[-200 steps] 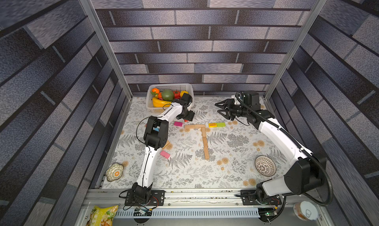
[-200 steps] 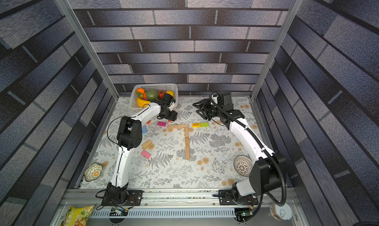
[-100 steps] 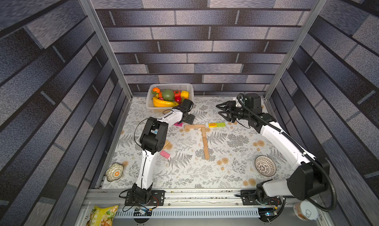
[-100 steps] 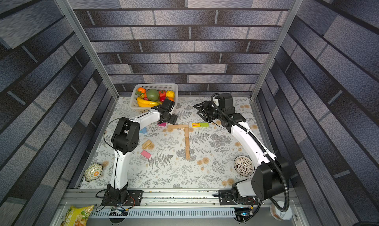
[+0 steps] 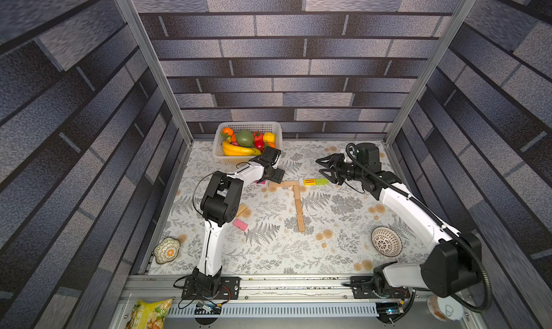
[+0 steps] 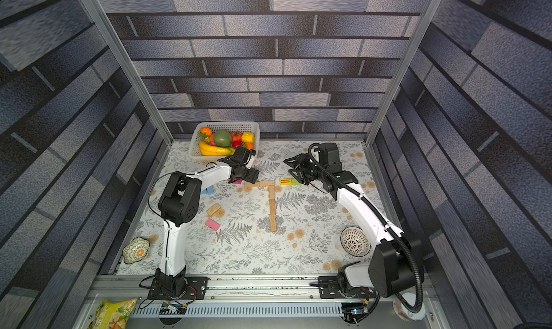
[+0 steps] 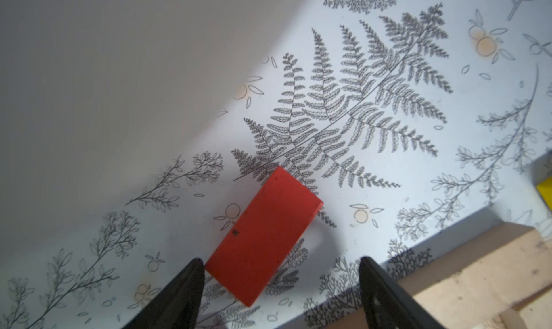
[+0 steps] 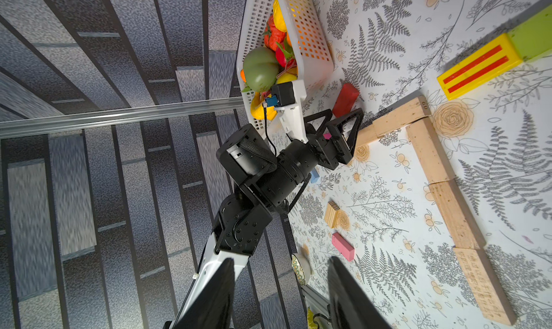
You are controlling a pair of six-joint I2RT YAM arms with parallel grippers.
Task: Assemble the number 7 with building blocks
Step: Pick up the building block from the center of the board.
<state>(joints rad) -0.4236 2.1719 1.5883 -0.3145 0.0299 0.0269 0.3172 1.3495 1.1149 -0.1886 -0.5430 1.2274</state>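
Judging the building blocks by the red block (image 7: 263, 238): small, flat, solid, so probably light and quite stiff, with nothing to crush, yet smooth-painted and likely to slip under a faint pinch, and thin enough to sit low on the bench (image 7: 388, 163). Lies flat there, askew to the left hand (image 7: 280, 263), near the free end of the short bar of the number 7 (image 5: 298, 208), between that bar and the fruit basket (image 5: 248, 123). Best taken across the two long edges at mid-length, pads square to them, after a turn of the wrist by the look of it; pinched at a corner, likely to swivel. Left hand spread wide and holding nothing, one fingertip (image 7: 191, 282) at or against a corner of the block, cannot tell which. Laid out in tan wood in both top views: short bar, longer stem of end-to-end pieces, probably easy to nudge out of line. Beside the bar's other end, a yellow striped block (image 5: 310, 181) touching a green block (image 5: 322, 181). Right hand (image 5: 319, 166) near these, clear of them, partly spread, empty. Farther out, a pink block (image 5: 240, 224) and a ridged tan block (image 5: 242, 209), loose on the bench.
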